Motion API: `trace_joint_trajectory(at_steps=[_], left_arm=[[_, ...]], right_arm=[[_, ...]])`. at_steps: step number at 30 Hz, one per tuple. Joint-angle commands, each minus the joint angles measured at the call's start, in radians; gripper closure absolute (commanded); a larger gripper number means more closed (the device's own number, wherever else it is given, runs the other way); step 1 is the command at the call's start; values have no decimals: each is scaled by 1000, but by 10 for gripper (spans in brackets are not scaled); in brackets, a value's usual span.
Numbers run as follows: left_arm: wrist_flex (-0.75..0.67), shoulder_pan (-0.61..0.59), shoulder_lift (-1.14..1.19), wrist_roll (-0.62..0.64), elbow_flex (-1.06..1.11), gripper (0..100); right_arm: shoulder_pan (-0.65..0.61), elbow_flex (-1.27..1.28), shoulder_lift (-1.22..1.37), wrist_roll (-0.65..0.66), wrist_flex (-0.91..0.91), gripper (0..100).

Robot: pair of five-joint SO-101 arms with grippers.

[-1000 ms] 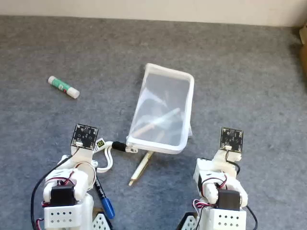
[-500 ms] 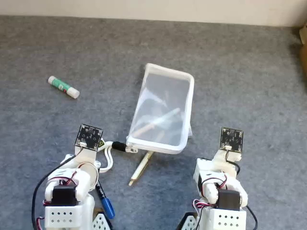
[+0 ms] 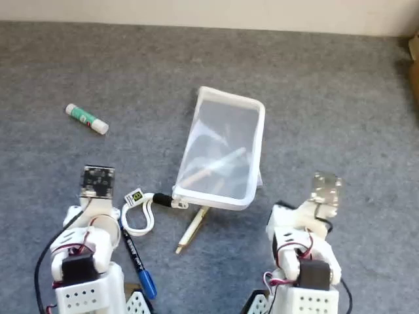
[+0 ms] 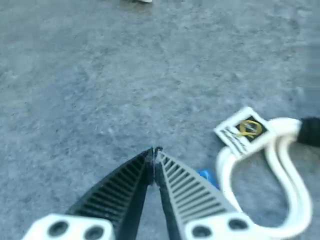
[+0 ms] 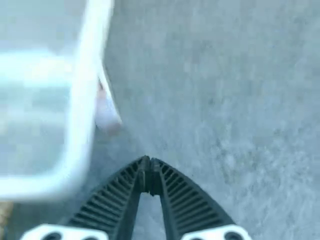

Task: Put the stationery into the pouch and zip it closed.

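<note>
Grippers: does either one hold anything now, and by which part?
Nothing is held. The left gripper is shut and empty near the strap; the right gripper is shut and empty beside the pouch.

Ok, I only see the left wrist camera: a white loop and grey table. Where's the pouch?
Observer: The pouch lies flat on the table, the loop joined to its near corner.
Operator: Is anything outside it?
Observer: A glue stick lies off to the left, apart from the pouch.
Operator: And the other gripper?
Observer: The right gripper is shut on nothing, close to the pouch's rim.
</note>
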Motion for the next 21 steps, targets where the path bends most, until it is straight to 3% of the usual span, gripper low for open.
trace_joint_trajectory(at_steps=[1, 6, 15, 21], left_arm=[[-20, -47, -8, 11, -65, 973], [-26, -47, -8, 11, -65, 970], [-23, -48, -8, 6, -67, 967], [-23, -124, -8, 14, -65, 844]], right_arm=[[-81, -203, 1, -78, -18, 994], [-245, -354, 67, -140, -18, 994], [-573, -624, 541, -290, -28, 989], [-792, -684, 806, -376, -188, 980]])
